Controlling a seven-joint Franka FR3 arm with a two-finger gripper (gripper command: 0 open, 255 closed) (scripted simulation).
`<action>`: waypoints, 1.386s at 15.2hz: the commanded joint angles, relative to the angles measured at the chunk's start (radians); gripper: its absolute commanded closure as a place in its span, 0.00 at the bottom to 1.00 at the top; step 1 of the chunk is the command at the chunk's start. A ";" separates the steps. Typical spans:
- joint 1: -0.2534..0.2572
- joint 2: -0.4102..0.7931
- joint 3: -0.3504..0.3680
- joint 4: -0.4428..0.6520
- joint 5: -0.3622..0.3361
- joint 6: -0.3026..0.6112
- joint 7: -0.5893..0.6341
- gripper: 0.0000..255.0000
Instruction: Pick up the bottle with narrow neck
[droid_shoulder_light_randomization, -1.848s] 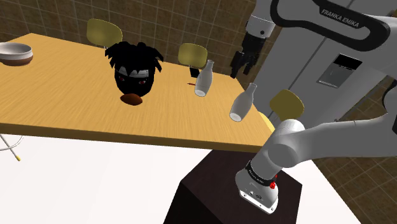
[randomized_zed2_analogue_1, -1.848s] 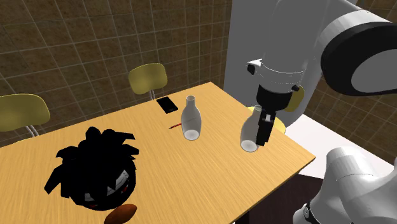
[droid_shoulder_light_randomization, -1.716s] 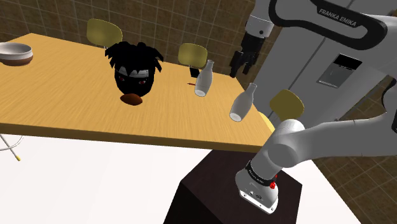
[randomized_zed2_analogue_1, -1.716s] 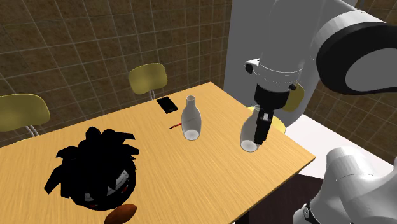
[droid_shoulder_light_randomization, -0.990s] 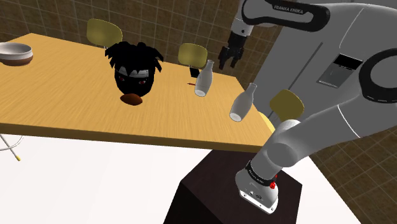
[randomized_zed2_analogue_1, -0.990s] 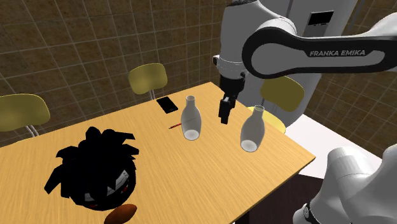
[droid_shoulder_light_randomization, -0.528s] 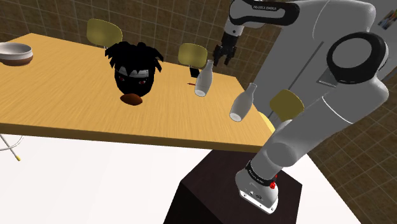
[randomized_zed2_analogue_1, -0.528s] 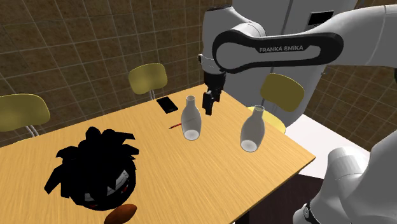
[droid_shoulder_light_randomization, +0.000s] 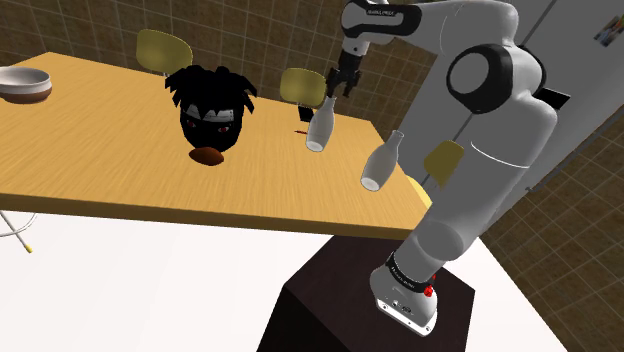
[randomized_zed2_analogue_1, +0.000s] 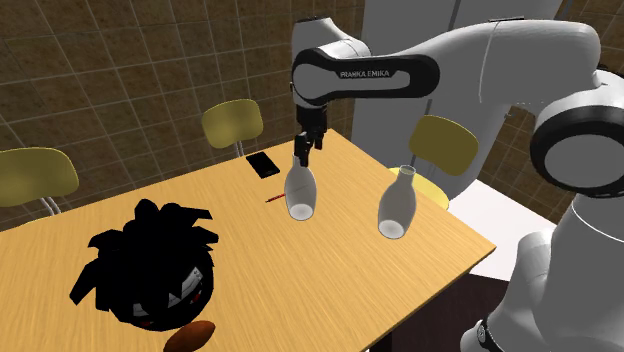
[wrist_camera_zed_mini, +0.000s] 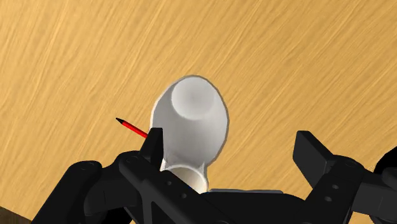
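Observation:
Two white narrow-necked bottles stand on the wooden table (droid_shoulder_light_randomization: 100, 160). The farther bottle (droid_shoulder_light_randomization: 320, 126) (randomized_zed2_analogue_1: 300, 188) (wrist_camera_zed_mini: 191, 121) is directly under my black gripper (droid_shoulder_light_randomization: 336, 86) (randomized_zed2_analogue_1: 302, 146) (wrist_camera_zed_mini: 232, 149). In the wrist view I look down on it: its neck lies between the fingers, close against one finger (wrist_camera_zed_mini: 153, 143), while the other finger (wrist_camera_zed_mini: 312, 151) stands well apart. The gripper is open and holds nothing. The nearer bottle (droid_shoulder_light_randomization: 378, 163) (randomized_zed2_analogue_1: 396, 205) stands apart, toward the table's corner.
A black spiky-haired head (droid_shoulder_light_randomization: 210, 103) (randomized_zed2_analogue_1: 150, 265) with a brown lump (droid_shoulder_light_randomization: 207, 156) sits mid-table. A red pencil (randomized_zed2_analogue_1: 274, 199) (wrist_camera_zed_mini: 130, 127) and a black phone (randomized_zed2_analogue_1: 263, 165) lie beside the farther bottle. A bowl (droid_shoulder_light_randomization: 25, 83) is at the far end. Olive chairs (randomized_zed2_analogue_1: 232, 125) ring the table.
The arm has swung from beside the nearer bottle toward the shoulder view's left and now hangs over the farther bottle. The fingers stayed open; neither bottle moved.

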 joint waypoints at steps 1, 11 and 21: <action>-0.024 0.090 -0.011 0.102 0.038 -0.018 -0.036 0.00; -0.062 0.214 -0.012 0.152 0.091 0.047 -0.078 0.00; -0.060 0.212 -0.012 0.142 0.090 0.055 -0.078 1.00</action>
